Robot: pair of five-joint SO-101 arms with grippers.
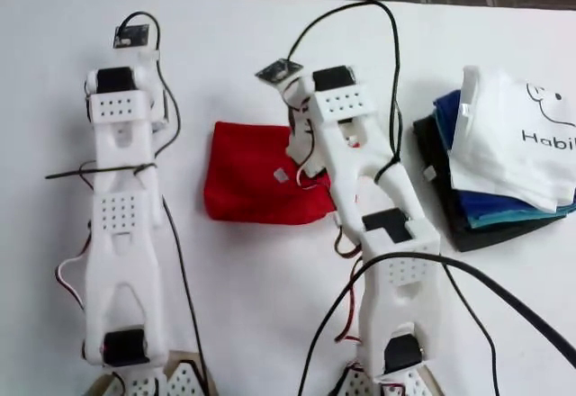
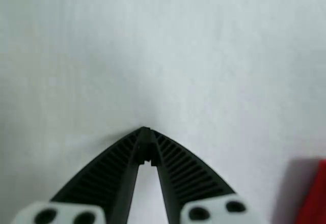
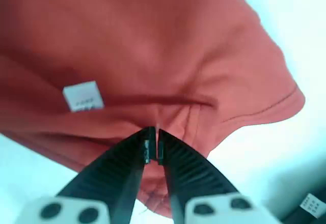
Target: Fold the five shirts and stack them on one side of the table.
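Red shirt [image 1: 256,175] lies folded between your arms, apart from the stack [image 1: 504,171]; left gripper [image 2: 145,147] and right gripper [image 3: 153,145] rest jaws together. Grab one layer and the fold could open.

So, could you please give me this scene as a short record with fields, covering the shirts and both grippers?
Red shirt: folded, lying on the table, partly under the right arm, apart from the stack.
Stack: by the table's right edge in the high view; white shirt on top, with blue, teal and black layers under it.
Left gripper: shut, over bare table.
Right gripper: shut, tips at a crease in the red shirt; whether it pinches cloth is unclear.
Left to do: red shirt not yet on the stack.
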